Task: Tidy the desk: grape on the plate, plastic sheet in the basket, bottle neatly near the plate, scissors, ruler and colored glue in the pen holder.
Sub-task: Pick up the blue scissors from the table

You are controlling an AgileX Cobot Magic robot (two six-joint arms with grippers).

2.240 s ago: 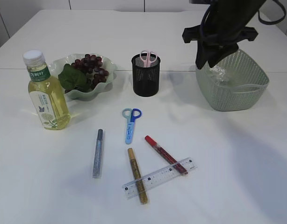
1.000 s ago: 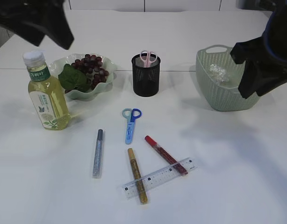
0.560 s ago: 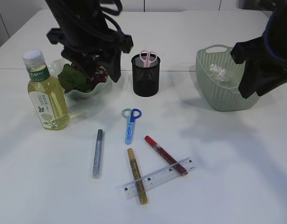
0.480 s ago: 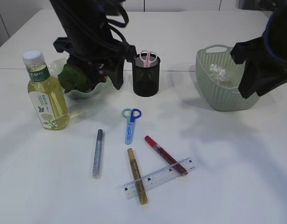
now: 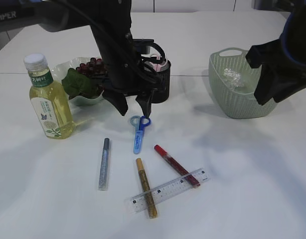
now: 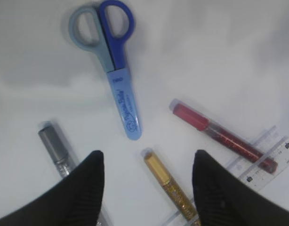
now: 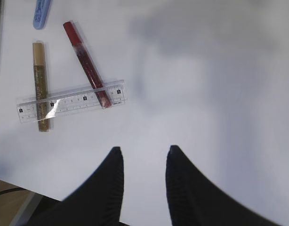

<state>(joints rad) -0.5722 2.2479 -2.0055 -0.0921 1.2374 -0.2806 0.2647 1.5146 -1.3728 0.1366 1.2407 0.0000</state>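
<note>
White desk (image 5: 252, 169): blue scissors (image 5: 139, 131) just below open left pincer (image 5: 134, 108).

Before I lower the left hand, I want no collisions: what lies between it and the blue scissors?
Nothing: in the left wrist view only bare table separates the open left hand from the blue scissors.

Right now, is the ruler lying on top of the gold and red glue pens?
Yes, the clear ruler lies across both the gold glue pen and the red glue pen, covering their lower ends.
</note>
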